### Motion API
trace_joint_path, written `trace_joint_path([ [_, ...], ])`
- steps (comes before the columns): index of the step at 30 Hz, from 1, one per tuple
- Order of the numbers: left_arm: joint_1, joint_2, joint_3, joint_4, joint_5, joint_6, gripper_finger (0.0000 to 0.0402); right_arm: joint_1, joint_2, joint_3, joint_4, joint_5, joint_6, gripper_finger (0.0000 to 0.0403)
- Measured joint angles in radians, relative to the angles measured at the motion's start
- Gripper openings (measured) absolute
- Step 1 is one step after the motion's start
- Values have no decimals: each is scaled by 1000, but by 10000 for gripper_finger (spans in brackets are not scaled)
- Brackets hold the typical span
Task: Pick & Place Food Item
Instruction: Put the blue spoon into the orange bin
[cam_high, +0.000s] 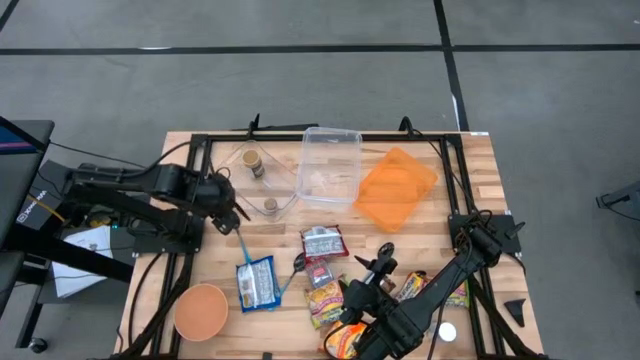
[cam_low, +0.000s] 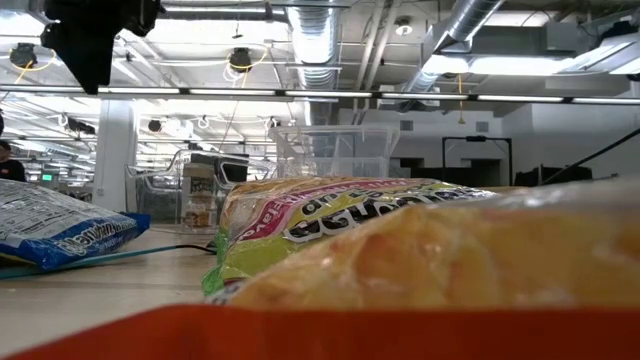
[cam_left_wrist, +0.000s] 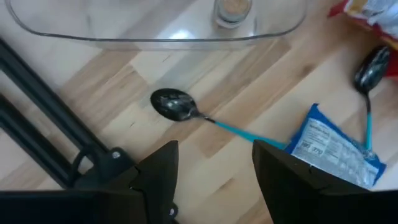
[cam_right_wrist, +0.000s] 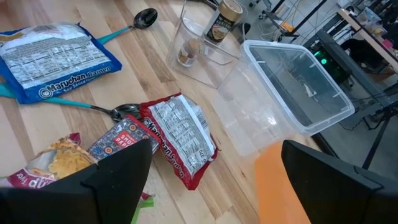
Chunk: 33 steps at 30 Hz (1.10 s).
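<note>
Several food packets lie flat on the wooden table: a blue ramen packet (cam_high: 258, 283) (cam_right_wrist: 56, 59), a red packet (cam_high: 323, 243) (cam_right_wrist: 180, 140) and yellow-green packets (cam_high: 325, 300) (cam_low: 340, 215). My left gripper (cam_high: 238, 218) (cam_left_wrist: 214, 180) hangs open, pointing steeply down over a teal-handled spoon (cam_left_wrist: 174, 104) that lies between the blue packet (cam_left_wrist: 333, 146) and a clear tub (cam_left_wrist: 155, 25). It touches nothing. My right gripper (cam_high: 370, 275) (cam_right_wrist: 211, 186) stands open above the packets near the front edge, facing the red packet, with nothing between its fingers.
A clear tub with two small jars (cam_high: 262, 175) and an open clear container (cam_high: 330, 165) stand at the back, an orange lid (cam_high: 397, 188) beside them. A second spoon (cam_high: 297, 265) lies by the red packet. An orange bowl (cam_high: 201, 311) sits front left. A black frame (cam_high: 200, 150) rims the table.
</note>
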Motion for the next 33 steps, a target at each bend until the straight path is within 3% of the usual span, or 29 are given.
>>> trace_joint_path([
  [9,-114,29,0,22,-49,-342,200,6,0,0,0,-1,-4,354],
  [13,-135,83,-20,33,-53,-398,200,12,0,0,0,-1,-4,354],
  [18,-139,135,-189,118,-51,-529,200,12,0,0,0,-1,-1,354],
  [22,-142,141,-352,295,-42,-592,194,12,0,0,0,-1,-1,354],
  [33,-109,134,-625,713,-27,-653,99,3,0,0,0,-1,-8,354],
])
